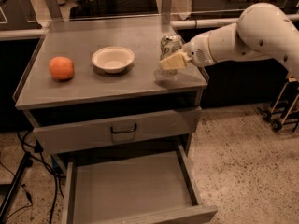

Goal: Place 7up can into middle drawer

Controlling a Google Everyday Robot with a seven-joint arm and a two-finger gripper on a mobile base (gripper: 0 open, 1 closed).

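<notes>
My gripper (168, 57), at the right edge of the cabinet top (93, 85), is clasping the 7up can (170, 44); its fingers (174, 60) are looking like matt cream plastic. The can is reading as thin metal, silvery-green, shiny and dented. My arm (243, 36) is showing a smooth white shell with a soft sheen. The cabinet top is giving a dull metallic sheen. The middle drawer (131, 190) is looking matt grey with a smooth floor. The bowl (100, 55) is looking matt white, and the orange (61, 68) is looking matt-skinned. The floor (243, 162) is showing speckled and stone-like.

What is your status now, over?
Gripper shut on 7up can, at cabinet top right side. Middle drawer open below. Nothing seen in the way.
</notes>
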